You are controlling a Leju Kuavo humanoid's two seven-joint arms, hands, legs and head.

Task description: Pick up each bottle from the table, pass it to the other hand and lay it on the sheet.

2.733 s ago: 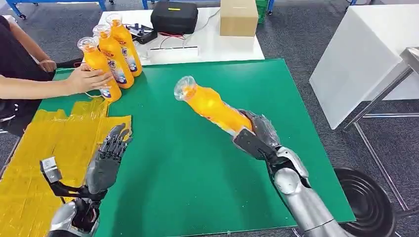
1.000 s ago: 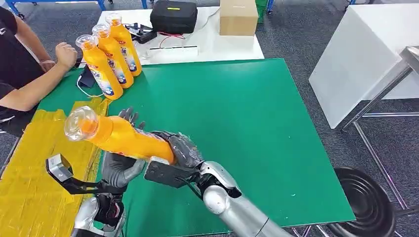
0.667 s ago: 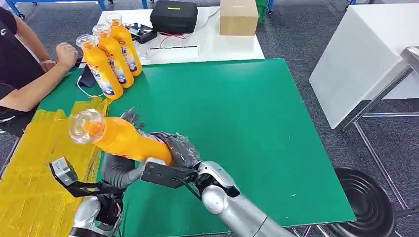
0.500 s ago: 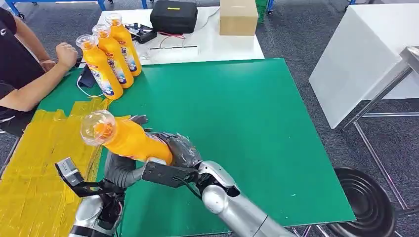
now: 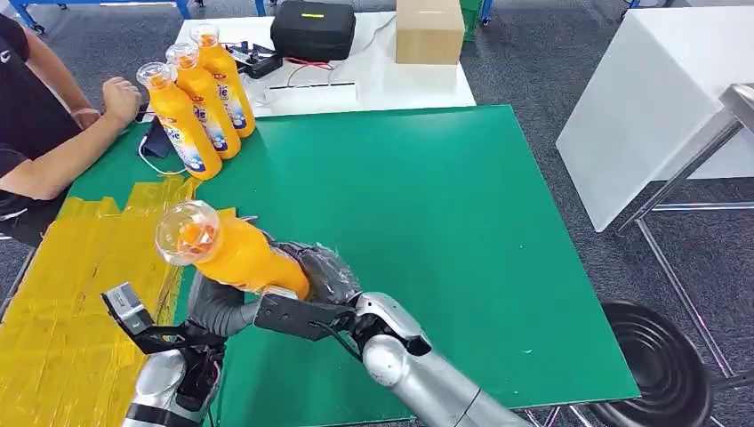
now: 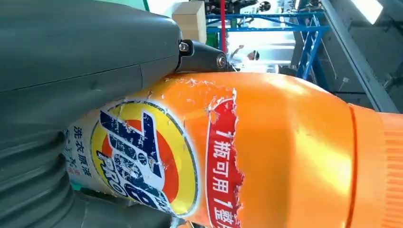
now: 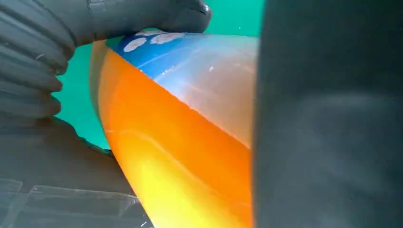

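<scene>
Passing the bottle (image 5: 233,256): right robot hand (image 5: 322,274) grips its bottom, left robot hand (image 5: 216,301) wraps its middle. Next, right should let go.

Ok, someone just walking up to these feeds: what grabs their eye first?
The orange bottle held up over the near left of the green table, clear cap toward the camera, with the right hand gripping its base and the left hand against its underside. Next, the three matching bottles standing in a row at the far left corner, and the crinkled yellow sheet along the left, beside a seated person's arm.
</scene>
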